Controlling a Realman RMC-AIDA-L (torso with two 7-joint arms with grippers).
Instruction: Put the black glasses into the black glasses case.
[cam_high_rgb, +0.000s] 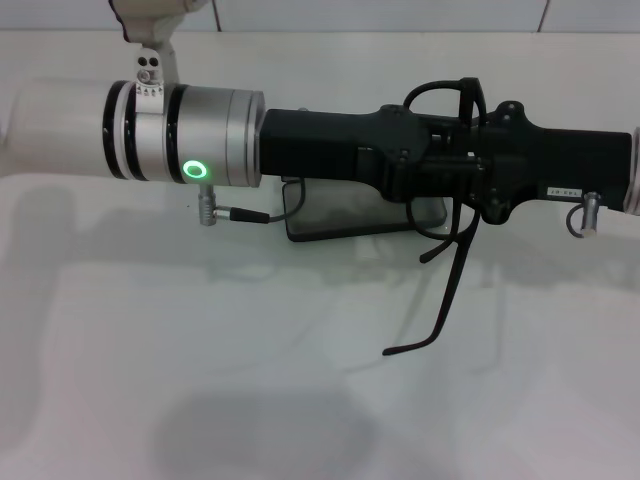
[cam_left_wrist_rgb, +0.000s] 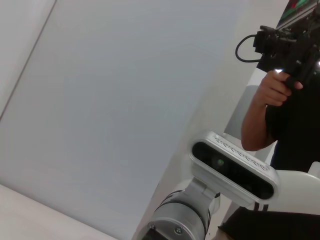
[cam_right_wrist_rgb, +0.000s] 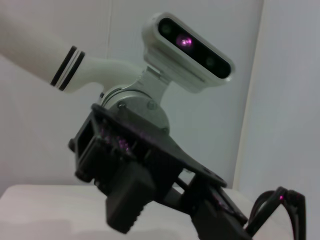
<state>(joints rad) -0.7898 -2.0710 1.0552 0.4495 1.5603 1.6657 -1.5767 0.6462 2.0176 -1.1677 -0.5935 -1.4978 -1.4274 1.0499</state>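
Both end effectors (cam_high_rgb: 455, 165) meet at black glasses (cam_high_rgb: 440, 290); grip unclear; only head view shows black glasses case (cam_high_rgb: 330, 222).

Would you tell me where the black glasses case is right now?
In the head view the black glasses case lies open on the white table, near the centre and mostly hidden behind the left gripper, which meets the right gripper there.

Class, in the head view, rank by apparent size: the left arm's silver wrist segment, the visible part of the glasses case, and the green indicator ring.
1. Silver wrist segment, though nearness to the camera enlarges it.
2. Black glasses case, mostly hidden behind the arms.
3. Green ring, clearly smallest.
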